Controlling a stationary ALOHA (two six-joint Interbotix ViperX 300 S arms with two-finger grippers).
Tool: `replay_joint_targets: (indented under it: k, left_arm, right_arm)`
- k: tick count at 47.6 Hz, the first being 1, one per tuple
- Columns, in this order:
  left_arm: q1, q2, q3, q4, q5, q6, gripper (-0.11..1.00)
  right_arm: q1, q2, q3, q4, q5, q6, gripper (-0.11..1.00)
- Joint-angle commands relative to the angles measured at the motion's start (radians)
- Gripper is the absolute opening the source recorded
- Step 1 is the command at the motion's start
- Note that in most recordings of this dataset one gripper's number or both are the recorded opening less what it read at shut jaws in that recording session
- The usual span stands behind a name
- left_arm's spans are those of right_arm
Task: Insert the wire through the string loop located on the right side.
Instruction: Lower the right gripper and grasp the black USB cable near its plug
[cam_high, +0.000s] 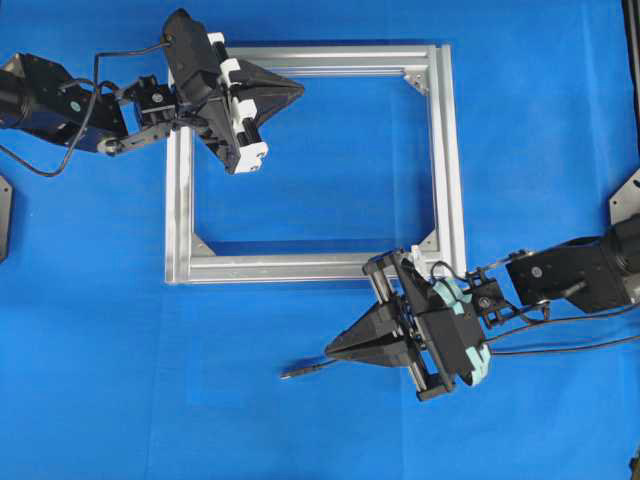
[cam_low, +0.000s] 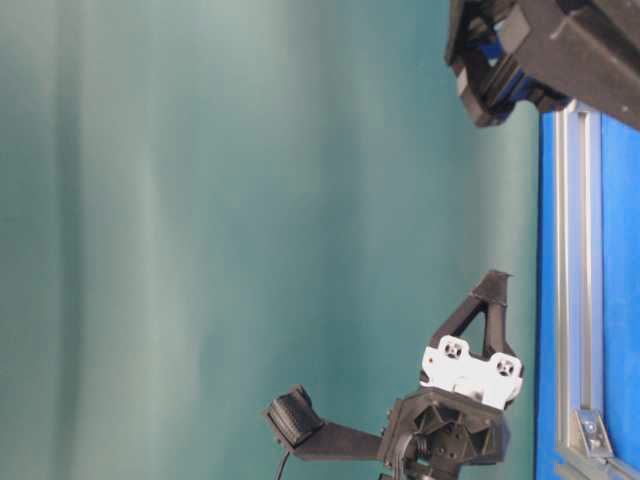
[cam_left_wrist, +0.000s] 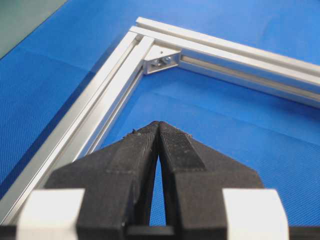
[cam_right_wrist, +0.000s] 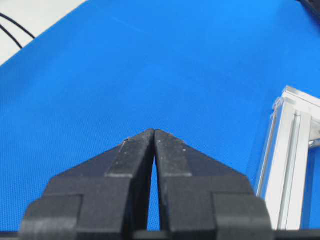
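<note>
Wire (cam_high: 305, 370) count is just one as far as I can see: a thin black lead lying flat on the blue mat (cam_high: 90, 340), with a small slim plug tip pointing left, and only that short end shows before it runs under the right gripper (cam_high: 330, 350). It sits below the bottom rail of the silver frame (cam_high: 455, 150), near its middle but clear of it. One frame, square, made of four aluminium rails with triangular corner brackets, three of which I can make out from overhead. Two grippers. The left gripper (cam_high: 300, 90) hangs over the top left part of the frame with its black fingers (cam_left_wrist: 145, 150) pressed tip to tip and nothing between them, which the left wrist view shows really clearly. The right one is the same deal, fingertips together and empty in its own wrist view, pointing left over bare mat just above the wire. String loop (cam_high: 415, 250): I think there's one tiny white bit on the bottom rail by the lower right corner, right next to the right arm, too small to say much about.
</note>
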Motion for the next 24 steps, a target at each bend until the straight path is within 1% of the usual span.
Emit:
replay_joint_targets:
  k: [1, 7, 15, 24]
  left_arm:
    - [-0.003, -0.038, -0.009, 0.015, 0.009, 0.006, 0.00]
    - [-0.003, -0.040, -0.003, 0.015, 0.015, 0.006, 0.00]
    - [-0.003, -0.040, -0.003, 0.015, 0.015, 0.006, 0.00]
    - [-0.003, -0.040, -0.005, 0.017, 0.015, 0.006, 0.00]
  right_arm:
    - [0.012, -0.043, -0.014, 0.002, -0.005, 0.003, 0.00]
    - [0.014, -0.055, -0.014, 0.002, 0.044, 0.006, -0.06]
    - [0.015, -0.055, -0.015, 0.002, 0.069, 0.038, -0.06]
    - [0.023, -0.057, -0.009, 0.000, 0.071, 0.072, -0.06]
